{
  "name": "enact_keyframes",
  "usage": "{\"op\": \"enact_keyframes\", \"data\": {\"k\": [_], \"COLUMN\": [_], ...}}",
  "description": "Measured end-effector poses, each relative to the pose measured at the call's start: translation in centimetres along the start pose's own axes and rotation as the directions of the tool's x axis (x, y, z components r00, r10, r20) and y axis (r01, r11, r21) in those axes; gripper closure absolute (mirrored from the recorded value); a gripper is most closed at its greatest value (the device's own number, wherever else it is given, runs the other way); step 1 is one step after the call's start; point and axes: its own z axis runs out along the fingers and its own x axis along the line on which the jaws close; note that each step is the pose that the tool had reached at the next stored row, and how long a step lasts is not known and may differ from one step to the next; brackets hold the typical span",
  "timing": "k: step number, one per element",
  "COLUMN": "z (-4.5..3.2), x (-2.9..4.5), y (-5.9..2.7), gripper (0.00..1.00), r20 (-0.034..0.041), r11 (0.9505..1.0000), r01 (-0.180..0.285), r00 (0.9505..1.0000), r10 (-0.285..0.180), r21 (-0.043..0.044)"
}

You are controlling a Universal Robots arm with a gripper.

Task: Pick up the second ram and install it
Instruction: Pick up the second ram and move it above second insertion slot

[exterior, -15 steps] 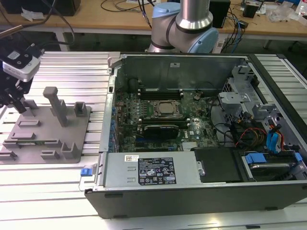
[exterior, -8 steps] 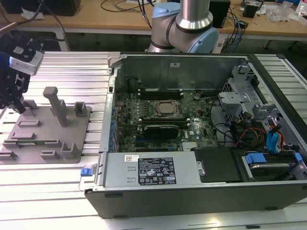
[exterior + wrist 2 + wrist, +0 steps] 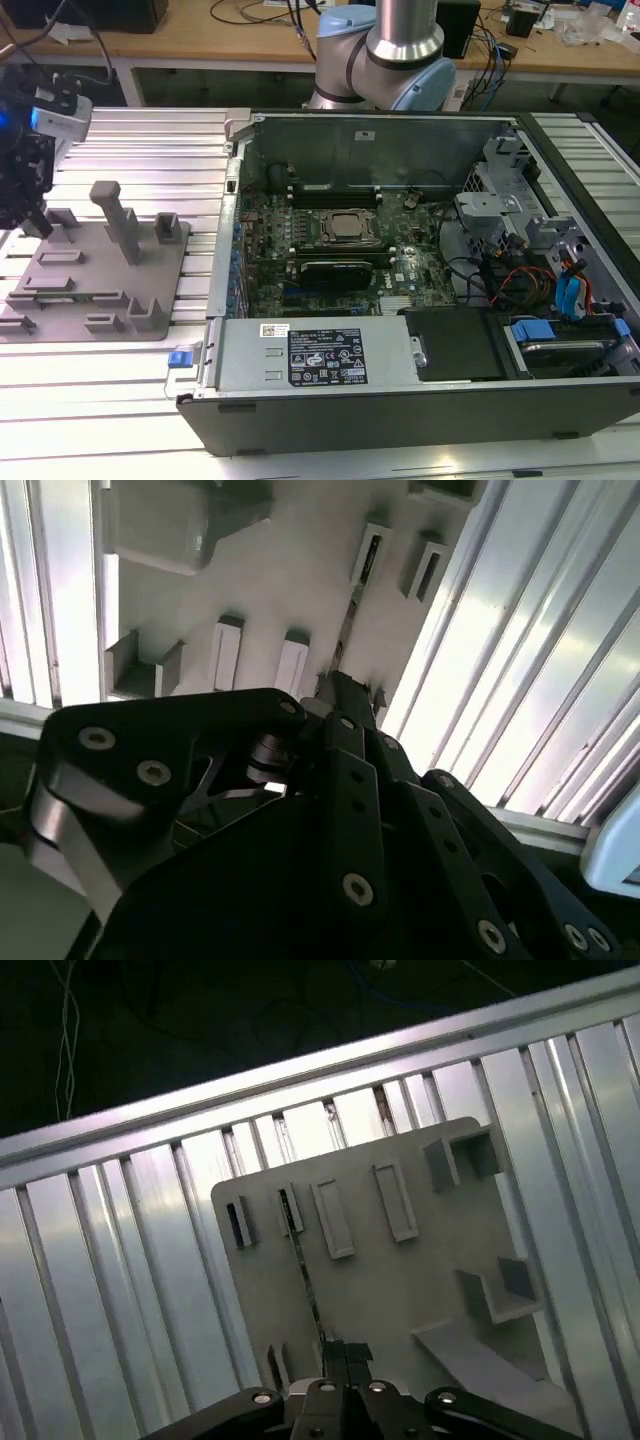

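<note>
First wrist view: the tool [image 3: 346, 1352] is pinched shut on nothing, well above the second ram [image 3: 303, 1265], edgewise in the grey holder [image 3: 400, 1290].

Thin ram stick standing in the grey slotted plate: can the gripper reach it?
Probably yes: the black gripper hangs high over the thin dark ram stick in the grey slotted plate, nothing between.
</note>
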Motion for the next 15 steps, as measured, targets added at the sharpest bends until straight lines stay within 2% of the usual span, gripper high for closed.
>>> {"op": "enact_keyframes", "data": {"k": [1, 4, 5, 7, 8, 11, 15], "z": [0.09, 0.29, 0.37, 0.65, 0.77, 1.01, 1.19], "x": [0.00, 0.00, 0.01, 0.02, 0.02, 0.03, 0.08], "y": [0.00, -0.01, -0.01, 0.01, 0.00, -0.01, 0.19], "gripper": [0.92, 0.92, 0.92, 0.92, 0.92, 0.92, 0.92], "r20": [-0.0017, -0.0044, -0.0052, -0.0073, -0.0073, -0.0065, -0.0062], "r11": [0.9988, 0.9920, 0.9886, 0.9777, 0.9776, 0.9824, 0.9828], "r01": [0.048, 0.127, 0.150, 0.210, 0.210, 0.187, 0.184], "r00": [0.9988, 0.9920, 0.9886, 0.9777, 0.9776, 0.9824, 0.9828], "r10": [-0.048, -0.127, -0.150, -0.210, -0.210, -0.187, -0.184], "r21": [-0.0008, -0.0024, -0.0029, -0.0044, -0.0043, -0.0038, -0.0033]}}
